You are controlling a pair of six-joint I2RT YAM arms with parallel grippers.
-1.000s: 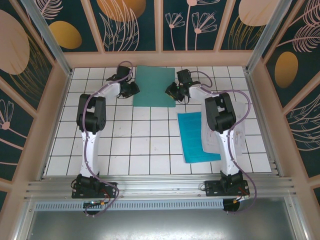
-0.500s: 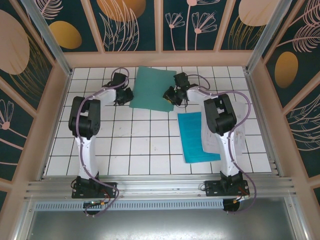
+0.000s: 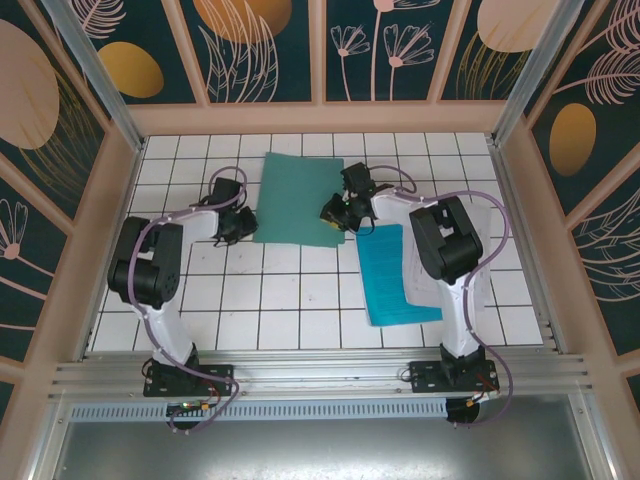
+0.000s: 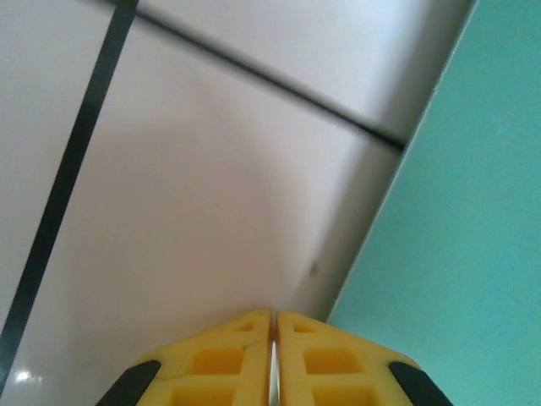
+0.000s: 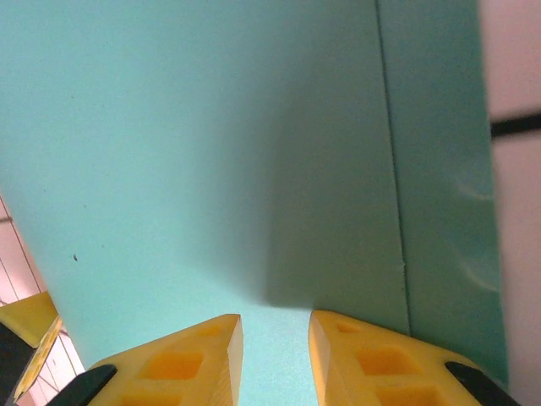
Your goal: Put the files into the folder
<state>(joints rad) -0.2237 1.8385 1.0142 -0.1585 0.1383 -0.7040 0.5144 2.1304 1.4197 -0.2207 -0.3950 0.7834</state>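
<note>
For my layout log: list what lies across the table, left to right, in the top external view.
left gripper → folder → right gripper, at the folder's right edge → cyan-blue sheet → white printed sheets

From above: my two arms reach across the white tiled table to a dark green folder, which lies closed and flat, slightly askew, in the far half. My left gripper sits low just beside the folder's left edge, near its nearer corner. My right gripper is at the folder's right edge, by the nearer right corner. A bright blue sheet lies on the tiles by my right arm, with white printed sheets along its right side, partly hidden by that arm.
</note>
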